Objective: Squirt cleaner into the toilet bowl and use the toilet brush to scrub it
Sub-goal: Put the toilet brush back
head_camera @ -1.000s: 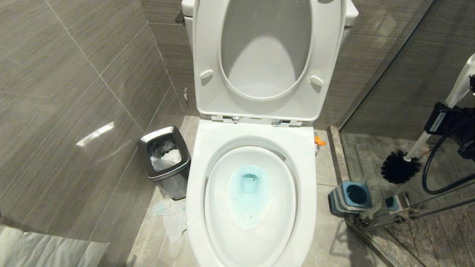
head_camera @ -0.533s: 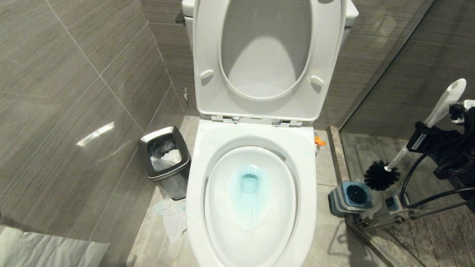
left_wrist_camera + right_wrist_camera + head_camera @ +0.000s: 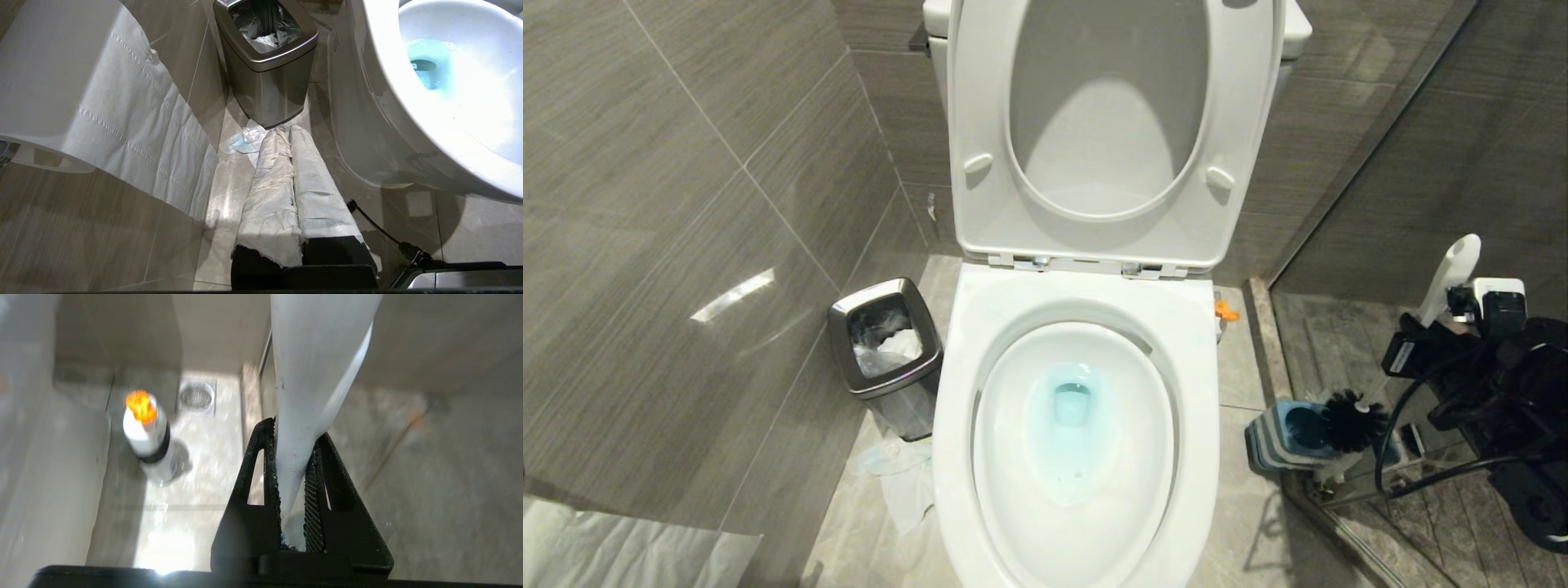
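The right end effector (image 3: 292, 457) is clamped on the smooth white handle of the toilet brush (image 3: 1441, 282), holding it tilted, with the black bristle head at the opening of the blue-topped holder (image 3: 1278, 445), beside the toilet bowl (image 3: 1192, 392). Turquoise cleaner (image 3: 1070, 408) tints the water. The left end effector (image 3: 291, 134) is closed, its fingers wrapped in paper, near a steel waste bin (image 3: 265, 81).

Black right gripper (image 3: 292, 465) at the head view's right edge, jaws clamped on the long whitish-grey plastic brush handle (image 3: 310, 375); paper-wrapped left gripper (image 3: 292, 134) parked low, jaws pressed together.
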`<state>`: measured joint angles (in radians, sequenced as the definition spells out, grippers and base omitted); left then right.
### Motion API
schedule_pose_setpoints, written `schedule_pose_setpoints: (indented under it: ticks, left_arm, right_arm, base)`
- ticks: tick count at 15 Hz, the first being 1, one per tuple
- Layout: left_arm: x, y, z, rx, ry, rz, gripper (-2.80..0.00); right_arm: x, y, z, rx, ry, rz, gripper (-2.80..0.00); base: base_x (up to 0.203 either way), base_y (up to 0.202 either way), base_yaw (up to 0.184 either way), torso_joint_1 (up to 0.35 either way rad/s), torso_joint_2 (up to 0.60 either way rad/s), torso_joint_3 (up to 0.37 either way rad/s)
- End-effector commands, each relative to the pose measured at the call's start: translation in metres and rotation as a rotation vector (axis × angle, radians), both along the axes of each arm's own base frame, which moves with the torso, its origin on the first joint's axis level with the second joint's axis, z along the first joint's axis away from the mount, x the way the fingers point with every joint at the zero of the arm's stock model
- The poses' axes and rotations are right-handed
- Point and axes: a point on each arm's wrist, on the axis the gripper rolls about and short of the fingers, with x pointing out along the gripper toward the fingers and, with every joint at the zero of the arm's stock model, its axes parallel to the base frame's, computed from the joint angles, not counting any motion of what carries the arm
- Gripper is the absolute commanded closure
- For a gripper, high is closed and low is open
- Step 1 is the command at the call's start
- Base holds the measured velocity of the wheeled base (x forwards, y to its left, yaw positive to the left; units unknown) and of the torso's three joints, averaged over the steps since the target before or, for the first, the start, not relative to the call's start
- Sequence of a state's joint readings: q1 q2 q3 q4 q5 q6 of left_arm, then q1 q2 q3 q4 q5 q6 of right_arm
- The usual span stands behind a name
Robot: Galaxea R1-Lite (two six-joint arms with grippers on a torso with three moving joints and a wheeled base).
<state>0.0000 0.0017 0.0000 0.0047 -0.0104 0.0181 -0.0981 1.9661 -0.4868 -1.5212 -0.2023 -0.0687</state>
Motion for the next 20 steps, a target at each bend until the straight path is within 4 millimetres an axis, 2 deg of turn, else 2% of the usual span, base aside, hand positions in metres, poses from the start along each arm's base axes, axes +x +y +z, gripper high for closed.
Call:
schedule_pose_setpoints:
  ticks: [1, 5, 11, 14, 20]
  left_arm:
    - [0.0, 0.0, 0.0, 0.0, 0.001, 0.0, 0.0]
    - [0.0, 0.0, 0.0, 0.0, 0.001, 0.0, 0.0]
    - [0.0, 0.0, 0.0, 0.0, 0.001, 0.0, 0.0]
    - [0.0, 0.0, 0.0, 0.0, 0.001, 0.0, 0.0]
    - [0.0, 0.0, 0.0, 0.0, 0.001, 0.0, 0.0]
  right_arm:
    - [0.008, -0.001, -0.017, 0.029, 0.036, -0.003, 0.0]
    - [0.019, -0.002, -0.03, 0.037, 0.06, -0.003, 0.0]
    - [0.053, -0.015, -0.043, 0.034, 0.027, -0.028, 0.0]
    - [0.061, -0.017, -0.054, 0.035, 0.042, -0.033, 0.0]
    - [0.075, -0.021, -0.063, 0.033, 0.03, -0.037, 0.0]
  base:
    - [0.0, 0.0, 0.0, 0.0, 0.0, 0.0]
    - [0.0, 0.0, 0.0, 0.0, 0.0, 0.0]
    - [0.0, 0.0, 0.0, 0.0, 0.0, 0.0]
    - [0.0, 0.0, 0.0, 0.0, 0.0, 0.0]
    - [0.0, 0.0, 0.0, 0.0, 0.0, 0.0]
